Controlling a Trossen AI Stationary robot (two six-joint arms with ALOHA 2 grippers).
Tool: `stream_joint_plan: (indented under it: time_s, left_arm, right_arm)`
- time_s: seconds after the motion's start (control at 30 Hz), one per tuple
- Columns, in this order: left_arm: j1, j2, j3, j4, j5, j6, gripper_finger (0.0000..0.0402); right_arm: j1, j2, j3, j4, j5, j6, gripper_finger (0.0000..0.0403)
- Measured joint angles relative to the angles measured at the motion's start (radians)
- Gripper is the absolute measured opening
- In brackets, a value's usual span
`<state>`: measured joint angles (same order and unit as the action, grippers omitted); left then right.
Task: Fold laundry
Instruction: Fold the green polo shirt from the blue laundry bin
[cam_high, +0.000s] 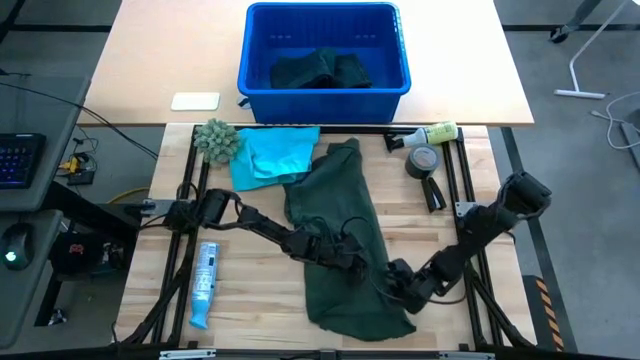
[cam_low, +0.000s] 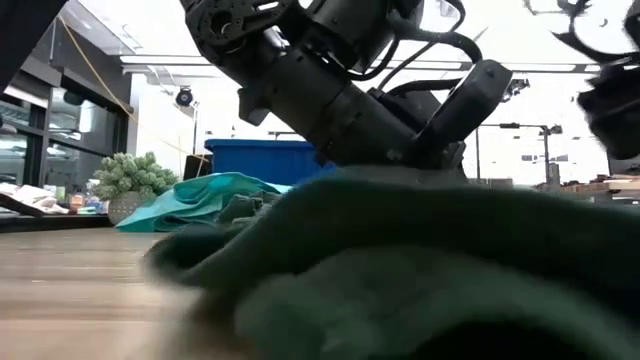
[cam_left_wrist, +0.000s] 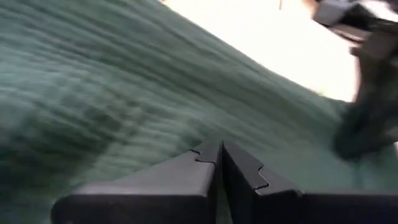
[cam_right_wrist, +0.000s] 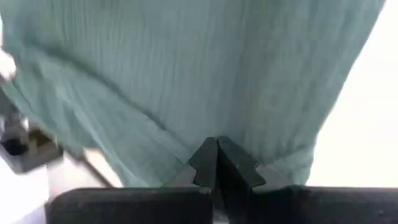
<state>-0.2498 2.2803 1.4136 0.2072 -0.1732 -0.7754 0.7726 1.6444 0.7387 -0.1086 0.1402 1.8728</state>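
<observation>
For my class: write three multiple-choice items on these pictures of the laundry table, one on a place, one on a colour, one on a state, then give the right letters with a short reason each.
1. Where is the blue bin?
A. On the far table beyond the work area
B. Beside the left arm's base
C. Under the dark green garment

2. What colour is the small cloth beside the fuzzy ball?
A. Red
B. Turquoise
C. White

3. How do the left gripper fingers stand?
A. Wide apart
B. Holding a bottle
C. Closed together

Answers:
1 A: the high view shows it beyond the work area.
2 B: it shows bright turquoise against the dark green garment.
3 C: the left wrist view shows the fingertips meeting over the green cloth.
</observation>
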Motion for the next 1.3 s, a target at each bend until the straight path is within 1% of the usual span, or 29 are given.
stream_joint_plan:
  time_s: [0.1, 0.3, 0.57, 0.6, 0.67, 0.77, 0.83, 0.9, 0.97, 1.07, 1.17, 1.2, 1.23, 1.3]
  left_arm:
    - [0.005, -0.002, 0.001, -0.022, 0.003, 0.000, 0.0000]
    - [0.006, -0.002, 0.001, -0.047, 0.005, 0.024, 0.0000]
    - [0.006, -0.002, 0.000, -0.069, 0.016, 0.039, 0.0000]
    - [0.006, -0.002, 0.000, -0.070, 0.017, 0.038, 0.0000]
    - [0.007, -0.002, 0.000, -0.072, 0.023, 0.036, 0.0000]
    - [0.007, -0.002, 0.000, -0.073, 0.033, 0.036, 0.0000]
    - [0.007, -0.006, -0.002, -0.074, 0.037, 0.037, 0.0000]
    - [0.007, -0.011, -0.002, -0.063, 0.041, 0.036, 0.0000]
    - [0.007, -0.017, -0.005, -0.045, 0.071, 0.036, 0.0000]
    - [0.008, -0.024, -0.007, 0.035, 0.117, 0.015, 0.0000]
    - [0.006, -0.030, -0.003, 0.167, 0.170, -0.008, 0.0000]
    - [0.003, -0.030, 0.007, 0.185, 0.195, -0.001, 0.0000]
    - [-0.002, -0.030, 0.023, 0.179, 0.211, 0.015, 0.0000]
    - [-0.020, -0.030, 0.067, 0.120, 0.209, 0.062, 0.0000]
  right_arm:
    - [0.051, 0.000, 0.000, 0.029, -0.021, 0.029, 0.0000]
    - [0.159, 0.000, 0.000, 0.089, -0.022, 0.122, 0.0000]
    - [0.274, -0.003, -0.001, 0.194, -0.058, 0.217, 0.0000]
    - [0.284, -0.011, 0.000, 0.196, -0.054, 0.230, 0.0000]
    - [0.300, -0.037, -0.001, 0.192, -0.014, 0.242, 0.0000]
    - [0.300, -0.077, 0.000, 0.148, 0.097, 0.242, 0.0000]
    - [0.290, -0.097, 0.000, 0.083, 0.137, 0.252, 0.0000]
    - [0.273, -0.104, 0.000, -0.015, 0.140, 0.278, 0.0000]
    - [0.247, -0.103, 0.000, -0.090, 0.142, 0.297, 0.0000]
    - [0.213, -0.103, 0.000, -0.159, 0.146, 0.296, 0.0000]
    - [0.190, -0.103, 0.000, -0.170, 0.148, 0.270, 0.0000]
    - [0.185, -0.103, 0.000, -0.164, 0.149, 0.262, 0.0000]
    - [0.182, -0.103, 0.000, -0.155, 0.148, 0.247, 0.0000]
    - [0.181, -0.103, 0.000, -0.148, 0.144, 0.223, 0.0000]
